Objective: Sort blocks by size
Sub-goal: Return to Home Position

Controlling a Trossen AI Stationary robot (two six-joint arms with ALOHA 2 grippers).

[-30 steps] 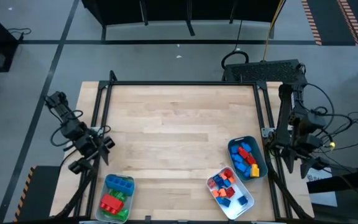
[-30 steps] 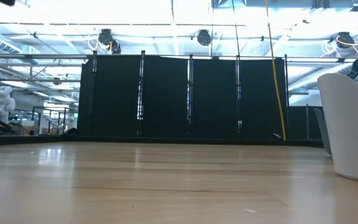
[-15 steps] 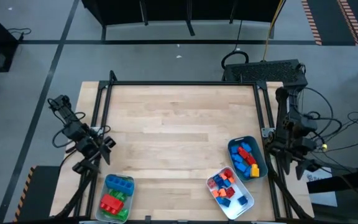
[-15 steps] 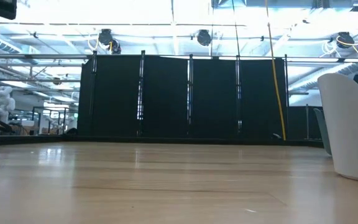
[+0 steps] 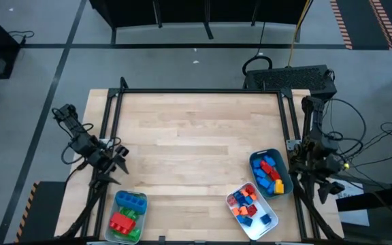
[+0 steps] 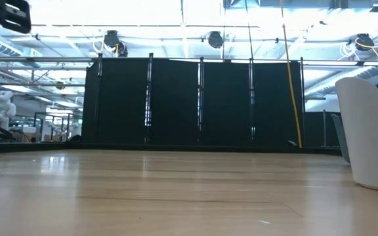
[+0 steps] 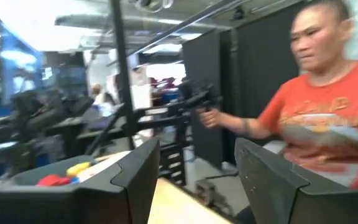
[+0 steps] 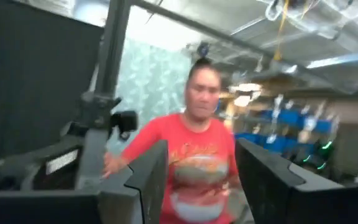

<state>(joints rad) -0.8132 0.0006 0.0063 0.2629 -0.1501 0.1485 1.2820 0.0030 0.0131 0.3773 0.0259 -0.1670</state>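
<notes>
arms moving at the table's sides, all blocks in trays
left gripper (image 7: 196, 149) just inside the left edge, right gripper (image 8: 201, 148) off the right edge, both with fingers apart, empty. blocks (image 5: 122, 221) fill the left tray (image 5: 117, 199), blue tray (image 5: 252, 163) and white tray (image 5: 229, 201).

High view: even overhead light falls on the table (image 5: 196, 129). Shadows are faint and the blocks (image 5: 269, 170) are plainly lit. Low view: the ceiling lights (image 6: 176, 19) burn out to white above a dark screen (image 6: 195, 101), the tabletop carries a pale sheen, and the near tray (image 6: 369, 131) is out of focus. Wrist views: the person (image 7: 319, 130) is smeared by motion against bright glare overhead. The left gripper (image 7: 197, 149) and right gripper (image 8: 202, 149) show as dark, spread, soft shapes.
</notes>
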